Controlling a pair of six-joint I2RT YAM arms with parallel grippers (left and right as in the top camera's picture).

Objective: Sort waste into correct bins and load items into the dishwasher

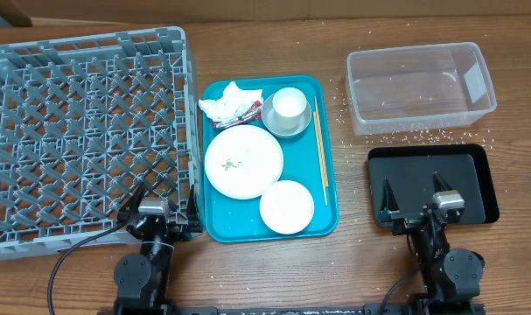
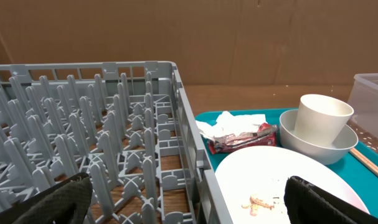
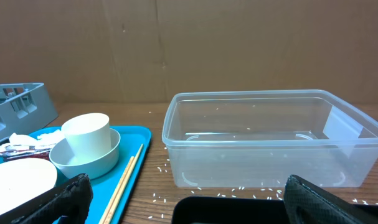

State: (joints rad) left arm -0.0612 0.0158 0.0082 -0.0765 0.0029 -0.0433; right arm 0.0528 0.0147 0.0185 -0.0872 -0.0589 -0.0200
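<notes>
Left end effector and right end effector gape wide, empty, at the surface's near edge. Napkin and red wrapper lie mid-surface on the teal tray, seemingly staged between dish rack and clear tub.

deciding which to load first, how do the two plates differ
The large plate has food scraps on it; the small plate looks clean. The large plate sits in the middle of the teal tray; the small plate lies by its near right corner. Both are white, round and lie flat.

Black arms, dark textured fingers
</notes>
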